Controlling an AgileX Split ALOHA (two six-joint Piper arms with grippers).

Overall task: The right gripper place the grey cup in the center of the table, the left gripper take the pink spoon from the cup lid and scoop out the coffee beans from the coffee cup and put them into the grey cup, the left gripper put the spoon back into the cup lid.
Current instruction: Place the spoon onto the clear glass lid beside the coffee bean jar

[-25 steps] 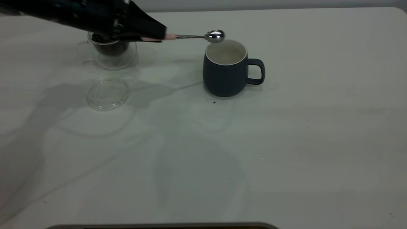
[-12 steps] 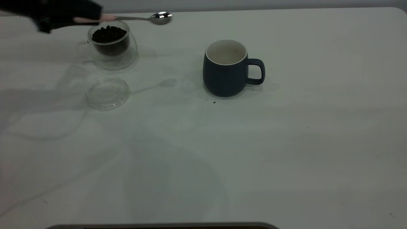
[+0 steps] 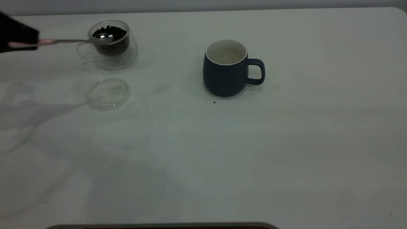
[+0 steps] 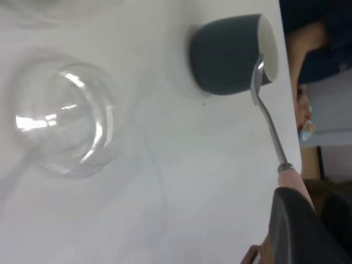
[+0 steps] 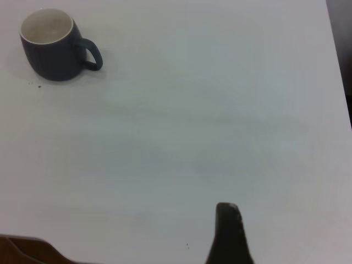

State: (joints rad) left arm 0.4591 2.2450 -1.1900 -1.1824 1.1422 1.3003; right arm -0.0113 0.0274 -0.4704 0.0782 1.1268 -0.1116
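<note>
At the far left edge of the table, the left gripper clamps the pale pink handle of the pink spoon, which reaches out level to the right. The spoon's shiny metal bowl is in the air, well above the table, and only overlaps the coffee cup in the exterior view. The clear double-walled cup stands upright at the far left of the white tabletop. Just on the near side of it lies the cup lid, flat on the table, close to the cup but apart from it.

Well to the right, about mid-table and towards the far side, stands the grey cup, upright, its loop handle pointing right and its cream-white inside showing no beans that can be made out. A few dark specks lie on the table just near of its base.

In the left wrist view the spoon's metal neck runs out from the gripper, with the grey cup and the lid in the background. The right gripper shows only as a dark tip over bare table, well apart from the grey cup; its opening cannot be told.
</note>
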